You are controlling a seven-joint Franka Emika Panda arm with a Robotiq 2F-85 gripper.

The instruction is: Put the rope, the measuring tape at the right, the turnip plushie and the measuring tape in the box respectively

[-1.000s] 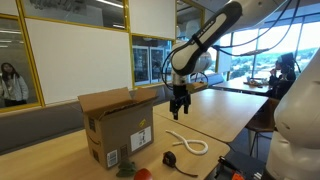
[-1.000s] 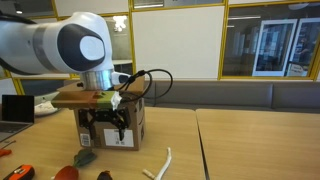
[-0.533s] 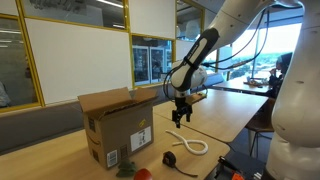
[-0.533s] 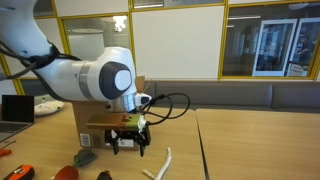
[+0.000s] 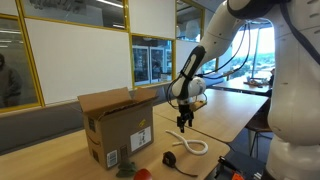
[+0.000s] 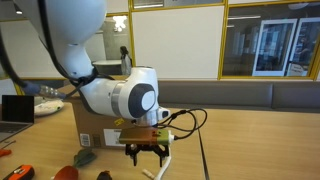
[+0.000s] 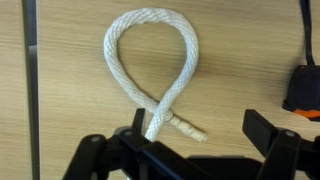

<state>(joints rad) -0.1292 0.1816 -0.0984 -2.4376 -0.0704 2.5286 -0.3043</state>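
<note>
A white rope [image 7: 152,62] lies in a crossed loop on the wooden table; it also shows in both exterior views [image 5: 189,144] [image 6: 161,164]. My gripper [image 7: 196,136] is open and empty, hanging just above the rope's crossed ends [image 5: 182,123] [image 6: 147,156]. An orange and black measuring tape [image 7: 304,90] lies at the right edge of the wrist view, and it shows next to the rope in an exterior view [image 5: 170,158]. The open cardboard box [image 5: 116,123] stands beside them. A greenish plushie [image 5: 125,170] lies in front of the box.
A red object [image 5: 143,174] lies by the plushie. Small items [image 6: 66,172] lie at the table's near edge, a laptop [image 6: 14,108] stands beside the box. The table edge [image 5: 215,160] runs close to the rope. A dark seam [image 7: 31,80] crosses the tabletop.
My gripper has moved away from the box and down toward the rope, staying open. The rope and other objects have not moved.
</note>
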